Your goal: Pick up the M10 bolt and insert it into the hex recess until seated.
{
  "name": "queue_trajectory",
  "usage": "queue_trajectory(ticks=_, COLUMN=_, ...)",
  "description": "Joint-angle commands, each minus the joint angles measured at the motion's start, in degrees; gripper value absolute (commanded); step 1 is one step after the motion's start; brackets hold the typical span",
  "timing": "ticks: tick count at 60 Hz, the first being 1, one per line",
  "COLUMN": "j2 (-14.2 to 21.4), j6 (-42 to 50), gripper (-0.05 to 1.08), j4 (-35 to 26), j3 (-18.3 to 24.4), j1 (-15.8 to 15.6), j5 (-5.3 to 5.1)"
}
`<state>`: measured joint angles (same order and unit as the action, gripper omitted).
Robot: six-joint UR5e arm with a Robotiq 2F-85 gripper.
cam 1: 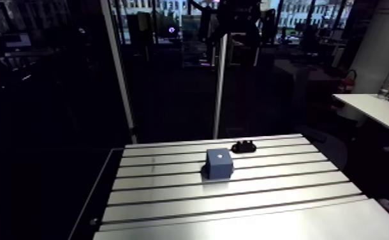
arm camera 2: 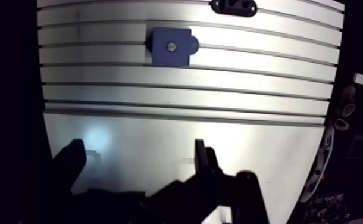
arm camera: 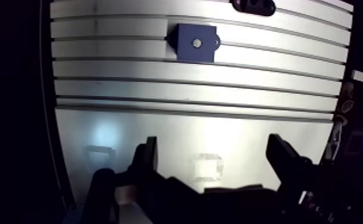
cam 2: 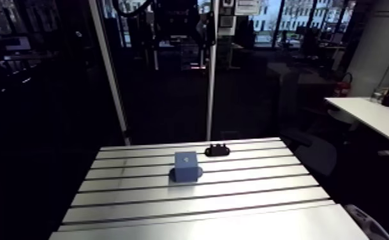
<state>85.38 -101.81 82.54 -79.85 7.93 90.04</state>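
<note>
Arm view — slotted aluminium table (cam 1: 171, 210), with its slots running across the view.
- Item 1: blue block (cam 1: 219, 164), roughly cubic and upright on a slightly wider foot. It stands mid-table toward the far side, straddling the slots.
- Item 2: pale round spot (cam 1: 217, 154) at the centre of the block's top face. Whether this is the end of the M10 bolt sitting in the hex recess or the bare recess itself cannot be told.
- Item 3: small black fitting (cam 1: 243, 147), low and flat. It lies beyond the block near the table's far edge, close to the block but not touching it.

Wrist view — same table (arm camera: 160, 119), with a smooth unslotted strip lying under the gripper.
- Item 4: gripper (arm camera: 213, 143), with its two dark fingers (arm camera: 148, 158) spread wide. Only bare plate shows between them, and they hold nothing.
- Item 5: blue block (arm camera: 187, 50), seen from above as a square with a small rounded ear on each of two opposite sides. It is well ahead of the gripper, beyond several slots.
- Item 6: pale round spot (arm camera: 196, 43), silvery, in the middle of the block's top.
- Item 7: black fitting (arm camera: 253, 6), showing two holes. It lies farther ahead than the block and off to one side of it, apart from it.
</note>
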Motion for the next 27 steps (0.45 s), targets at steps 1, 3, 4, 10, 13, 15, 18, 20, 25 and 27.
queue_trajectory(ticks=1, j2=0.16, j6=-0.01, gripper=0.0, j4=-0.06, j3=0.24, j1=-0.02, j5=-0.08)
queue_trajectory(ticks=3, j2=0.17, j6=-0.01, gripper=0.0, j4=-0.06, j3=0.34, j1=-0.02, j5=-0.08)
queue_trajectory(ticks=4, j2=0.17, j6=-0.01, gripper=0.0, j4=-0.06, j3=0.34, j1=-0.02, j5=-0.08)
queue_trajectory(ticks=10, j2=0.35, j6=-0.01, gripper=0.0, j4=-0.23, j3=0.2, j1=-0.11, j5=-0.17)
queue_trajectory(ticks=13, j2=0.35, j6=-0.01, gripper=0.0, j4=-0.24, j3=-0.06, j1=-0.43, j5=-0.17)
queue_trajectory(ticks=15, j2=0.35, j6=-0.01, gripper=0.0, j4=-0.24, j3=-0.15, j1=-0.53, j5=-0.17)
queue_trajectory(ticks=18, j2=0.35, j6=-0.01, gripper=0.0, j4=-0.24, j3=-0.17, j1=-0.71, j5=-0.26)
queue_trajectory(ticks=20, j2=0.35, j6=0.06, gripper=0.0, j4=-0.24, j3=-0.17, j1=-0.72, j5=-0.33)
queue_trajectory(ticks=25, j2=0.35, j6=0.07, gripper=0.0, j4=-0.24, j3=-0.42, j1=-0.8, j5=-0.42)
queue_trajectory(ticks=27, j2=0.35, j6=0.07, gripper=0.0, j4=-0.24, j3=-0.51, j1=-0.81, j5=-0.43)
